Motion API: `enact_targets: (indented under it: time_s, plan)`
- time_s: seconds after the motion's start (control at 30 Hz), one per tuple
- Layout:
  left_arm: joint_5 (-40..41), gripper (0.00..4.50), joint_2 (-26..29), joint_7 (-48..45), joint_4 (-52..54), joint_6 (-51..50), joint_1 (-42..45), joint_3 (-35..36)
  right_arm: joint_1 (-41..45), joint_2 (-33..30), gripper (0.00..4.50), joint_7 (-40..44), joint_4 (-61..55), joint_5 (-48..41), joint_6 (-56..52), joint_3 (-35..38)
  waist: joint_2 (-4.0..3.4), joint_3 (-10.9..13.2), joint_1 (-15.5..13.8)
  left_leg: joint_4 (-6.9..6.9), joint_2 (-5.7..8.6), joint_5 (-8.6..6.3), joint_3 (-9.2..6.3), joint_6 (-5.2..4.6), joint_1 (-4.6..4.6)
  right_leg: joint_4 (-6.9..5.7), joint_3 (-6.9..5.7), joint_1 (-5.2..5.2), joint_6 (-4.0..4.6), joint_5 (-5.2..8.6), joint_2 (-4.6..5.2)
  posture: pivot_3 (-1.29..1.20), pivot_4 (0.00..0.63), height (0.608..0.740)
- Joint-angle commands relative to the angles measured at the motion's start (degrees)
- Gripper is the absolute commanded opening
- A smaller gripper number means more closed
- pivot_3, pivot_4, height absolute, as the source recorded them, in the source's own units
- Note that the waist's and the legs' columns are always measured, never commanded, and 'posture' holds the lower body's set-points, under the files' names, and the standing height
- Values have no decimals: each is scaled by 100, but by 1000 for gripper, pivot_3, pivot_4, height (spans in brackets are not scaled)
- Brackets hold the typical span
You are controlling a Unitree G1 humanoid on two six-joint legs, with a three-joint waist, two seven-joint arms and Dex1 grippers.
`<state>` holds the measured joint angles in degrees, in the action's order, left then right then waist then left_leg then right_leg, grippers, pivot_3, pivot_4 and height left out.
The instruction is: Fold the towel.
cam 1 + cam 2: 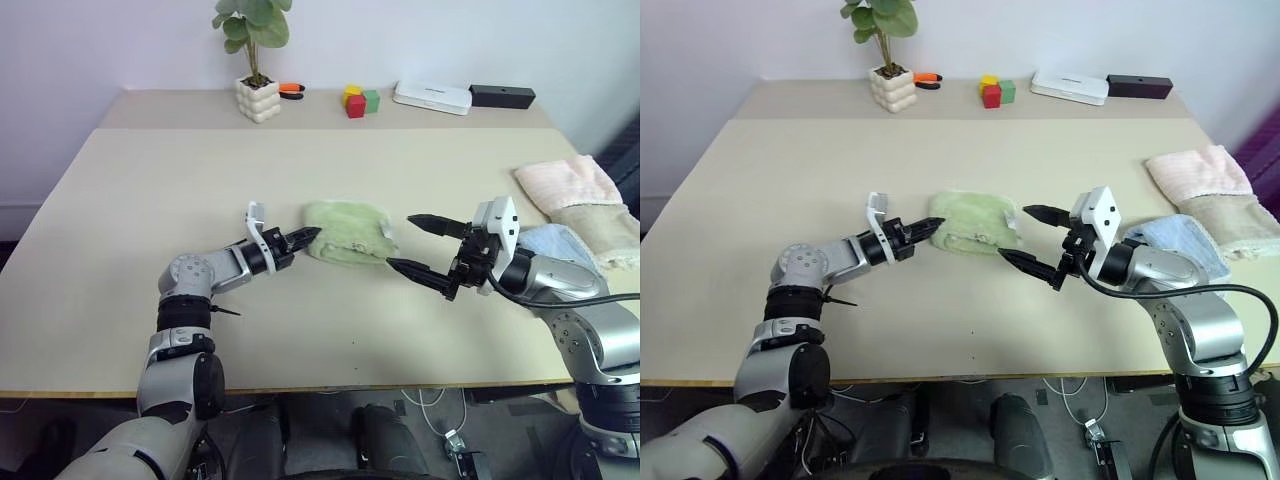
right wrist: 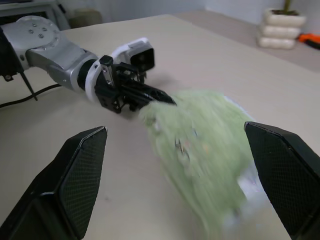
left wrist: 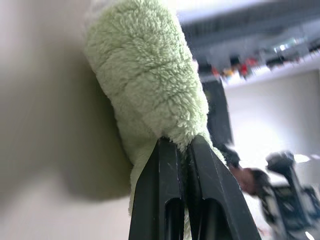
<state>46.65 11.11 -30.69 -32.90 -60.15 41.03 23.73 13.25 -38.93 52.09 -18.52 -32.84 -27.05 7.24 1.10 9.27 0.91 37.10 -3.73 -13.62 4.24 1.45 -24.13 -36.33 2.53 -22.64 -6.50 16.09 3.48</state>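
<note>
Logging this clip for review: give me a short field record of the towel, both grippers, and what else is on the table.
towel: light green towel, folded at mid-table
left gripper: left gripper shut on the towel's edge
right gripper: right gripper open, beside the towel, not touching it
right side of table: pink towel, cream towel, light blue cloth
far edge: potted plant, coloured blocks, white box

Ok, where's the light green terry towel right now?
Mid-table in the head views, the light green terry towel lies folded between the left gripper, shut on its edge, and the right gripper.
</note>
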Motion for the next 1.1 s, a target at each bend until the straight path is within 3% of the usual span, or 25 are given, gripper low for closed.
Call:
enact_targets:
  time_s: [0.03,0.27,0.6,0.87,1.1]
  plan:
    - [-150,18,521,366,-99,903,-192,661,-57,-47,4500,102,-186,-92,60,53,0,0,74,-5,-2,0,-1,0,0,-1,4,-6,-2,-2,-6,0,150,735]
    - [-65,18,1008,1123,839,2054,-1078,1553,-134,-226,4500,476,-58,-84,91,73,3,2,168,-25,-9,-1,11,0,-4,0,22,-26,-19,-9,-15,0,150,735]
    - [133,18,473,2729,2871,3718,-2123,2676,245,-58,4500,709,308,53,234,-297,30,15,-28,-5,-1,-2,15,2,-18,3,16,-24,-12,-10,7,0,150,735]
    - [579,18,-652,3624,3828,3399,-2607,2066,539,-27,4500,827,644,209,415,-434,44,14,-164,14,7,-3,9,-1,-24,13,15,-12,11,-6,10,0,150,735]
    - [1086,18,-612,3458,4027,3067,-2798,1686,463,-55,4500,765,537,172,369,-316,43,13,-154,8,6,-3,10,-1,-23,13,16,-15,12,-5,6,0,150,735]
